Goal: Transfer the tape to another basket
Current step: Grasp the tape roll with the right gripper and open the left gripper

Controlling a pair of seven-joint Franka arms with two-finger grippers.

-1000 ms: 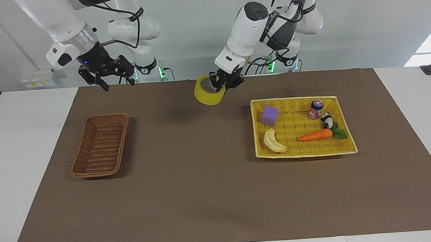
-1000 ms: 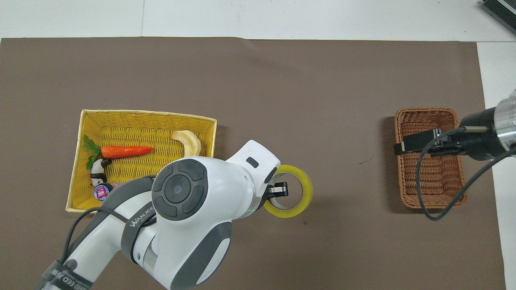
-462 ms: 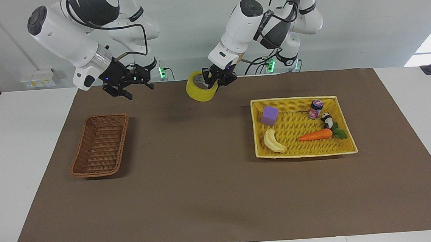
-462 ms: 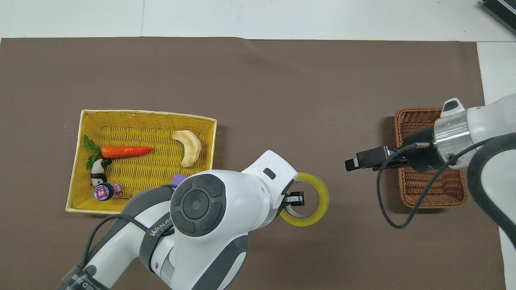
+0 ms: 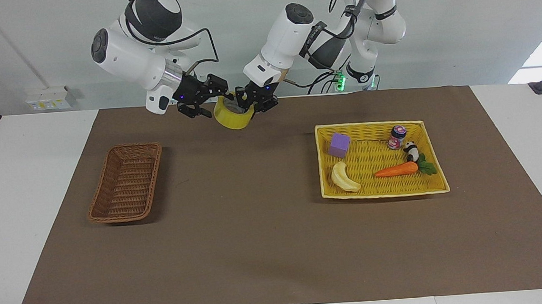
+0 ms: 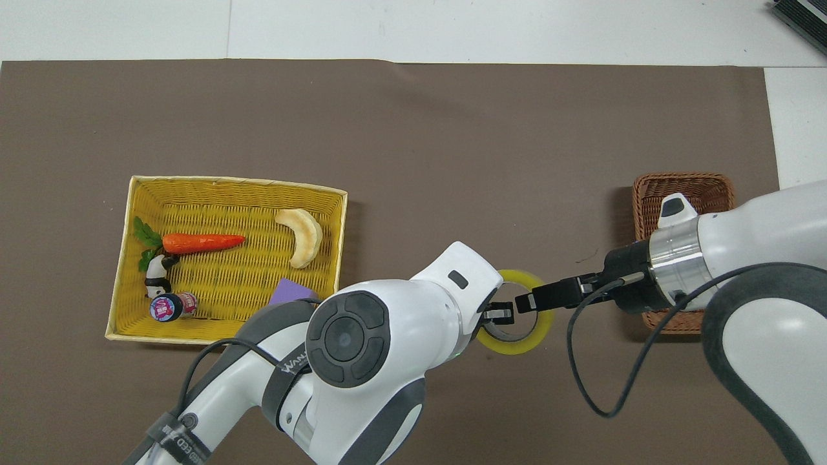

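The yellow tape [image 5: 233,119] hangs in the air over the brown mat, between the two baskets. My left gripper [image 5: 250,105] is shut on it, with one finger inside the ring; this also shows in the overhead view [image 6: 501,316]. My right gripper [image 5: 210,104] is open and has its fingers at the roll's rim on the side away from the left gripper. In the overhead view the right gripper [image 6: 528,301] lies over the tape [image 6: 517,346]. The dark-brown wicker basket [image 5: 127,215] stands empty toward the right arm's end, partly covered by the right arm from above [image 6: 685,178].
A yellow woven tray [image 5: 383,193] toward the left arm's end holds a purple block [image 5: 339,145], a banana [image 5: 344,178], a carrot [image 5: 396,170], a small jar [image 5: 397,137] and a panda figure [image 5: 411,151]. A brown mat [image 5: 257,229] covers the table.
My left gripper has carried the tape toward the right arm's end. My right gripper has swung in from over the brown basket and reached the roll.
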